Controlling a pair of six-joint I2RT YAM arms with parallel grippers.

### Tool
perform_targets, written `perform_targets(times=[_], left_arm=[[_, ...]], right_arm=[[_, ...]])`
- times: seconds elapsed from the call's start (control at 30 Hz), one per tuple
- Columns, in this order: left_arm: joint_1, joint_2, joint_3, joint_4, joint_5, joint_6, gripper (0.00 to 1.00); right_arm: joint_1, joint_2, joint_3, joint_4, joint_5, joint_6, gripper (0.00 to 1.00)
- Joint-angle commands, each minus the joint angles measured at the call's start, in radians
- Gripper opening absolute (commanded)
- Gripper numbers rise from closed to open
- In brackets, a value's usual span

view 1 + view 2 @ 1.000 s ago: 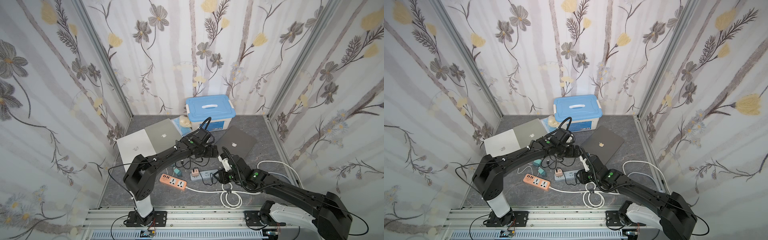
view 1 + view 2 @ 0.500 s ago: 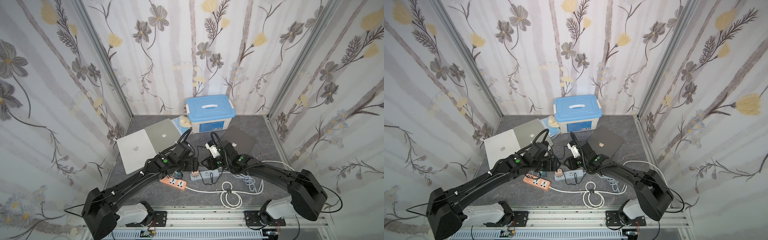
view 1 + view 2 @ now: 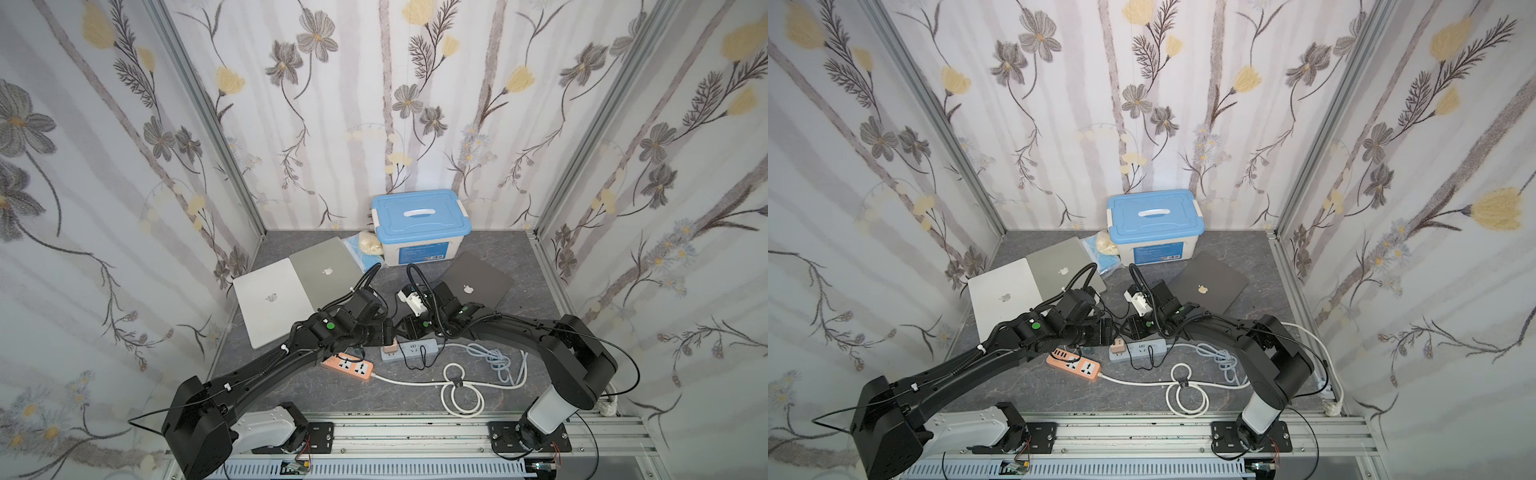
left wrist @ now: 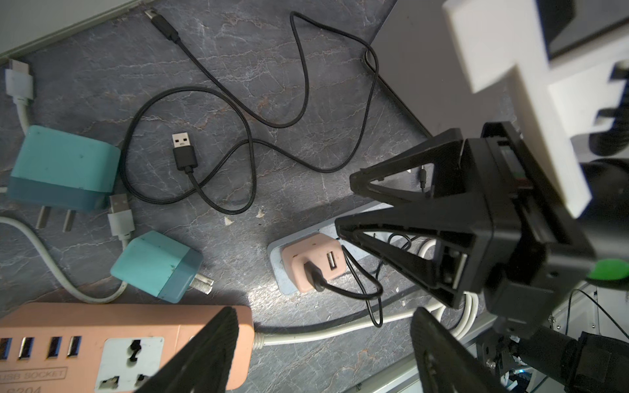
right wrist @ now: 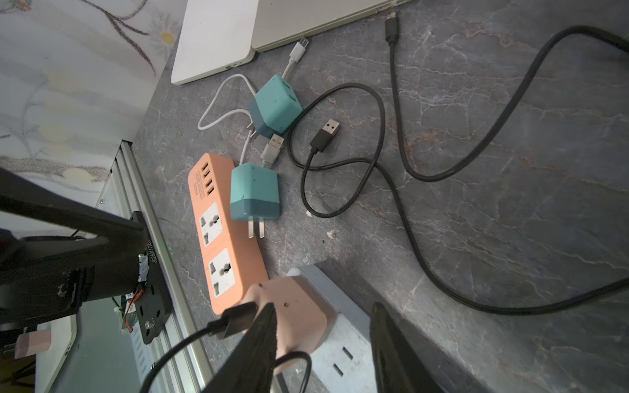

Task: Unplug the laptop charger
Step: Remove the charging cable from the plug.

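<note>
Flowered wallpaper closes in three sides of a dark, marbled tabletop (image 3: 519, 257). On it lie three shut laptops: a white one (image 3: 272, 305), a silver one (image 3: 326, 270) overlapping its edge, and a dark grey one (image 3: 476, 282) well apart on the other side. One blue-lidded box (image 3: 419, 216) stands at the back wall. There are two power strips, an orange one (image 5: 221, 238) and a grey one (image 5: 340, 357), lying end to end. There are three chargers. Two teal ones (image 5: 275, 103) (image 5: 254, 192) lie unplugged near the orange strip. The pink charger (image 4: 311, 265) sits plugged into the end of the grey strip, with a thin black lead in one of its USB ports. A loose black cable (image 4: 218, 102) curls beside them with its USB plug free.

The left gripper (image 4: 323, 311) hangs over the gap between the two strips, jaws spread wide and empty. The right gripper (image 5: 323, 304) is at the pink charger with its jaws partly apart. One finger is against the charger's side, while bare strip shows before the other.

A second ago the left arm was folded high at its base and reached further back over the cables, and the right arm lay stretched low. Now the left lies low and the right elbow is raised. The charger remains plugged in.
</note>
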Motion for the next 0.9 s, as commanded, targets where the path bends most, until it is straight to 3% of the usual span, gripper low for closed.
perform_targets(times=[0.0, 0.37, 0.87], left_arm=[[0.006, 0.0, -0.013, 0.026, -0.022, -0.009, 0.81], [0.021, 0.004, -0.059, 0.076, -0.018, -0.01, 0.78], [0.02, 0.079, -0.077, 0.184, 0.039, 0.006, 0.63]], right_arm=[[0.005, 0.003, 0.0, 0.041, -0.03, -0.021, 0.46], [0.016, 0.02, -0.027, 0.017, -0.057, -0.033, 0.45], [0.021, 0.071, -0.005, -0.033, -0.024, -0.044, 0.44]])
